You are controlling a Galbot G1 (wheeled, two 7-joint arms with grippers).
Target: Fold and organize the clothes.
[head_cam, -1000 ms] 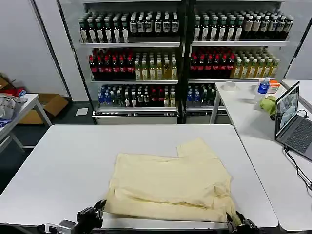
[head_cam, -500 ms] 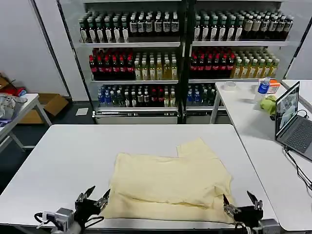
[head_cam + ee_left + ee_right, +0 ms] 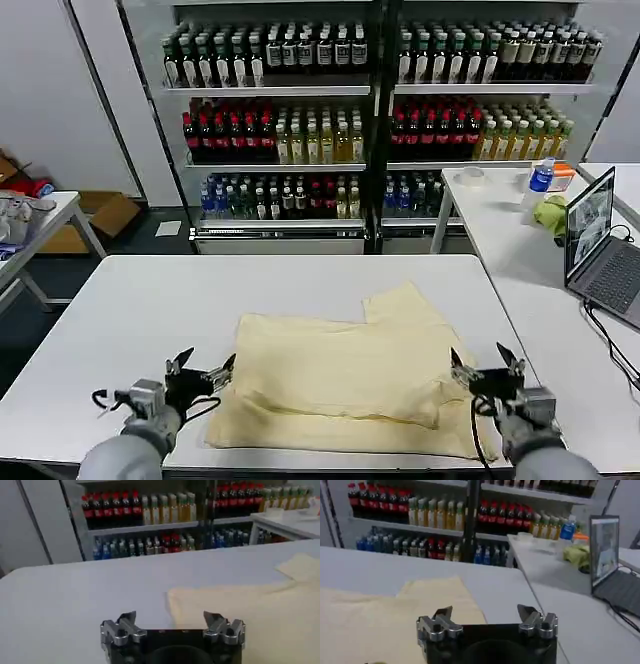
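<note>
Both hands are hovering spread at the left and right sides of the partly folded T-shirt, lining up the next fold.

The left hand [image 3: 200, 377], fingers spread and pinching nothing, is sitting just beside the left edge of the T-shirt [image 3: 350, 375]; the right hand [image 3: 483, 366], also spread and holding nothing, is hovering over the right edge. The cloth is lying flat on the white surface [image 3: 130, 320]. To fold cleanly, each hand should probably be pinching one corner through all layers, then both lifting evenly together toward the near edge.
</note>
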